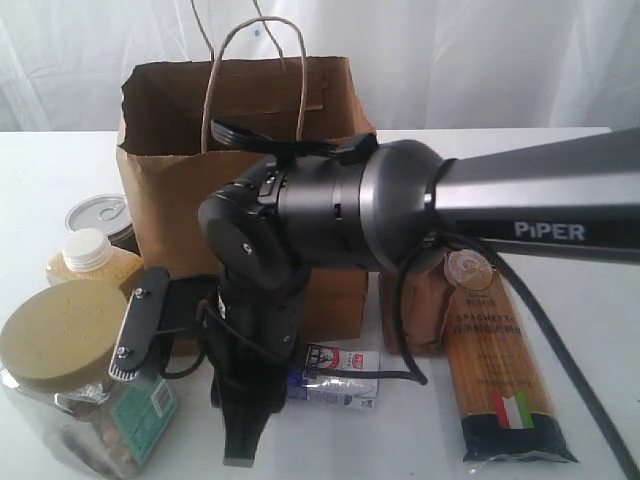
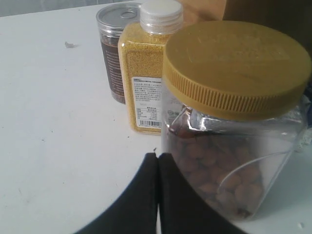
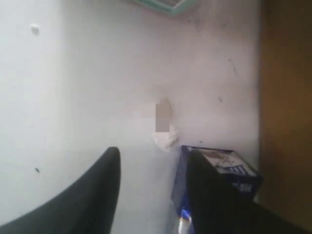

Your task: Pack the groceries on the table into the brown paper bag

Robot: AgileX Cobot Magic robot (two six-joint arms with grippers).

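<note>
Over the table (image 3: 73, 73), the right gripper (image 3: 153, 151) stands open beside the carton (image 3: 229, 168).

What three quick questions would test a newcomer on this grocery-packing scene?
1. True or false: the left gripper holds the tan-lidded jar.
2. The right gripper, near the small blue-white carton, is: A open; B shut; C out of view.
3. What stands between the tin can and that jar?
Key: 1 false, it is shut on nothing; 2 A; 3 the yellow white-capped bottle.
</note>
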